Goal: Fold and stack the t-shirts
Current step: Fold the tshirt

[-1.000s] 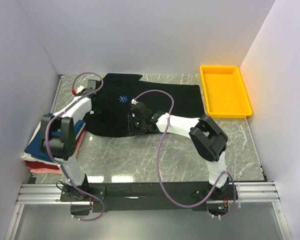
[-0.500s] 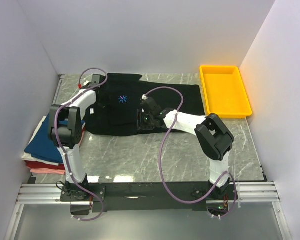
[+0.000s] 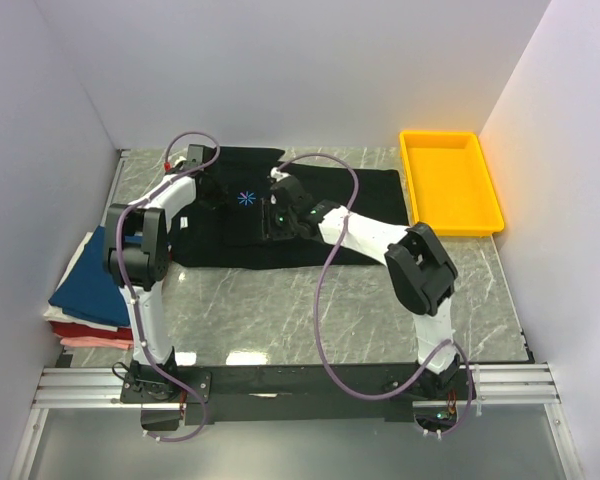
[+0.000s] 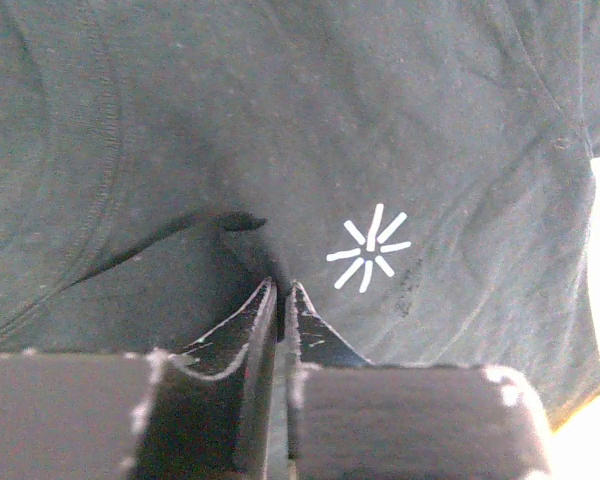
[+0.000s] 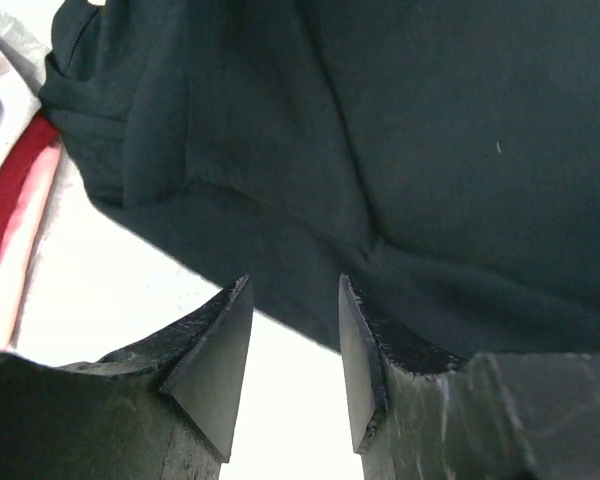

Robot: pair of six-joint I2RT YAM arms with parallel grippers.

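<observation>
The black t-shirt (image 3: 370, 195) lies long from left to right. The left gripper (image 4: 280, 290), almost closed, pinches its fold, and the right gripper (image 5: 293, 285) moves part open above the shirt.

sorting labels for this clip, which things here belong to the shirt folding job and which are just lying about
Part of the job:
- black shirt, laid out in the middle
- folded stack at the left: navy shirt on top, red shirt and pink shirt under it

Just lying about:
- yellow tray, far right
</observation>
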